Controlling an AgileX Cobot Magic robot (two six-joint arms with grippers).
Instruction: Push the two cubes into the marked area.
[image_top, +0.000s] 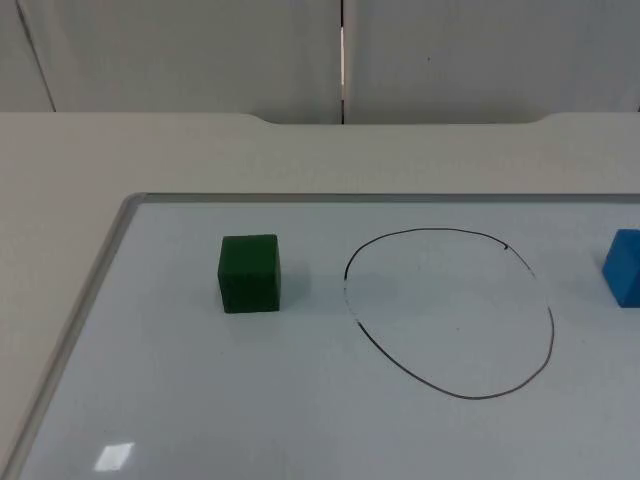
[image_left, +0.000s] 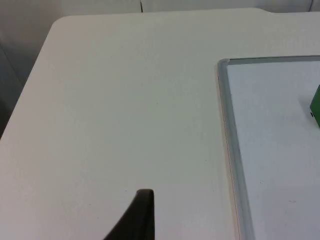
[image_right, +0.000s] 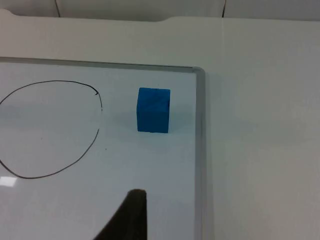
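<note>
A green cube (image_top: 249, 273) sits on the whiteboard, a short way left of the hand-drawn black oval (image_top: 450, 312). Right of the oval is a blue cube (image_top: 624, 266), cut by the picture's edge. In the left wrist view, my left gripper (image_left: 142, 210) hangs over bare table outside the board's frame (image_left: 227, 125), and a sliver of the green cube (image_left: 315, 106) shows beyond it. My right gripper (image_right: 132, 210) is above the board, apart from the blue cube (image_right: 153, 110), which stands between the oval (image_right: 50, 127) and the frame (image_right: 200, 130).
The whiteboard's metal frame (image_top: 100, 270) is slightly raised along its left and far edges. Cream table top (image_top: 300, 155) runs behind it to the grey partition wall (image_top: 200, 50). A light glare patch (image_top: 114, 456) lies on the board near the front left.
</note>
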